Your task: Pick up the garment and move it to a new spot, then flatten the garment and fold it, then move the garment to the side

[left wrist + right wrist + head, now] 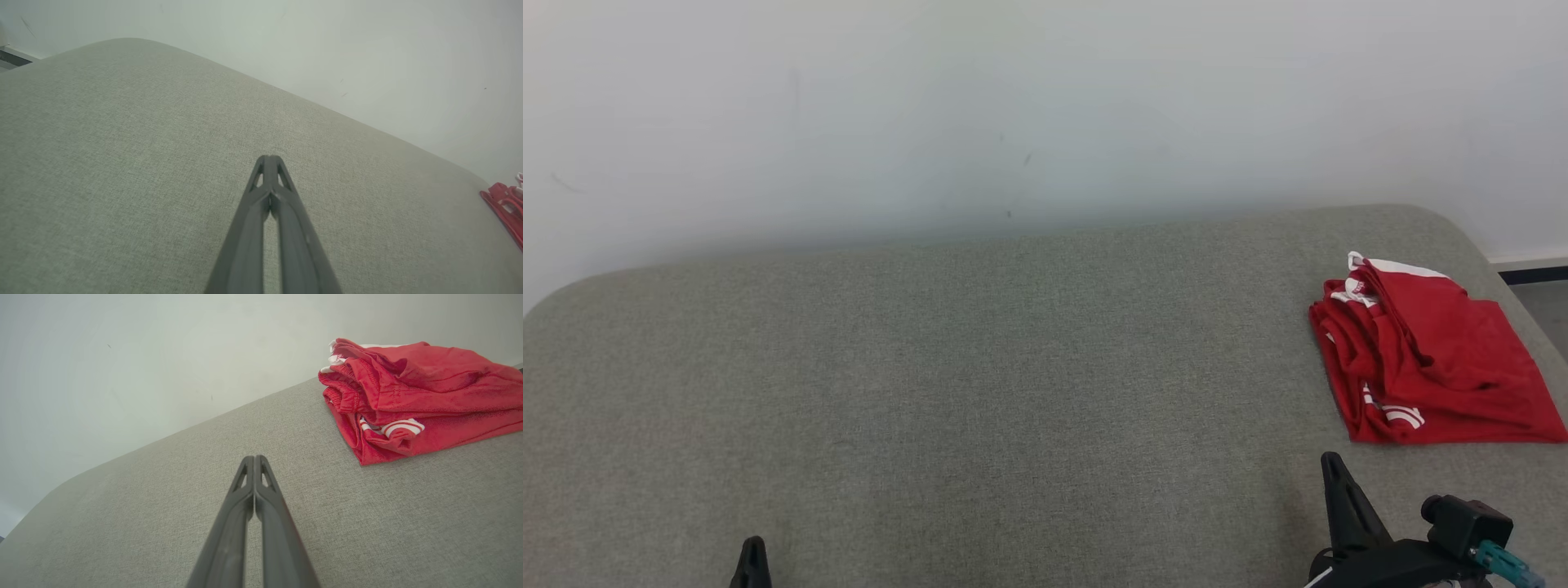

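My L gripper [269, 161] & R gripper [254, 459] pinched together, empty; garment [1429, 351] by edge [1490, 260]; a nudge could drop it.

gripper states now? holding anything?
Left gripper: jaws shut, holding nothing.
Right gripper: jaws shut, holding nothing; red shorts lie apart from it.
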### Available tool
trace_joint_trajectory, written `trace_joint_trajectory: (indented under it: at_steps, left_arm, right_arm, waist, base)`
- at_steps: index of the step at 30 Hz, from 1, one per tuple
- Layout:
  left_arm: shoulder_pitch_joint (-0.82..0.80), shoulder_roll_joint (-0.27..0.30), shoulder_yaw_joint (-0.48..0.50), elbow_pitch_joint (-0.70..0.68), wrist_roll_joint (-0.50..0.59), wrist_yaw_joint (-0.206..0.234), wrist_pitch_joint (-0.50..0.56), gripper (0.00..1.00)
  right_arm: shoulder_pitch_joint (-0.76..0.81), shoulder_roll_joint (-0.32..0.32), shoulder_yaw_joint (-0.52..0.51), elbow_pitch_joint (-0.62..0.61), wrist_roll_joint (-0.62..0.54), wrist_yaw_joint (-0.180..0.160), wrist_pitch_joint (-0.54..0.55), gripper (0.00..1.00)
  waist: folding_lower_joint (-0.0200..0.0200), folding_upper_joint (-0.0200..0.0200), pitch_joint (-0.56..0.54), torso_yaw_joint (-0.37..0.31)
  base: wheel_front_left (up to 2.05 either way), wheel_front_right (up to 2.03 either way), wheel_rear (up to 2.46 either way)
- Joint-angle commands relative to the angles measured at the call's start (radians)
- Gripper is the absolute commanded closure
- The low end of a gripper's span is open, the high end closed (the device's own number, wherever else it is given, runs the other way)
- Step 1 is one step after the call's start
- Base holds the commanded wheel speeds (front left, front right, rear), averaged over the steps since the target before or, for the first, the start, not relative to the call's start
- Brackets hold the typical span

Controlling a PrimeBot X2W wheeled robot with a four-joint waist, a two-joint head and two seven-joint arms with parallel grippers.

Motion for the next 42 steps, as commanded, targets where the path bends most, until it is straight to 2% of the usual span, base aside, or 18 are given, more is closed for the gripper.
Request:
trace_joint_trajectory:
  at_steps: [1, 18, 42]
  left_arm:
    - [-0.03, 0.003, 0.004, -0.013, -0.034, -0.007, 0.008, 1.0]
    - [-0.069, 0.005, 0.012, -0.006, -0.304, -0.034, 0.076, 1.0]
    - [-0.115, 0.007, 0.024, 0.005, -0.609, -0.064, 0.155, 1.0]
  right_arm:
    - [-0.023, 0.002, -0.009, -0.022, 0.034, 0.0, 0.007, 1.0]
    - [-0.023, 0.014, -0.052, -0.056, 0.287, -0.001, 0.073, 1.0]
    - [-0.025, 0.029, -0.101, -0.095, 0.574, -0.001, 0.15, 1.0]
  waist:
    - [0.0, 0.0, 0.001, 0.0]
    - [0.0, 0.0, 0.009, 0.008]
    - [0.0, 0.0, 0.022, 0.018]
  base:
    - [0.0, 0.0, 0.0]
    - [0.0, 0.0, 0.0]
    - [0.0, 0.0, 0.0]
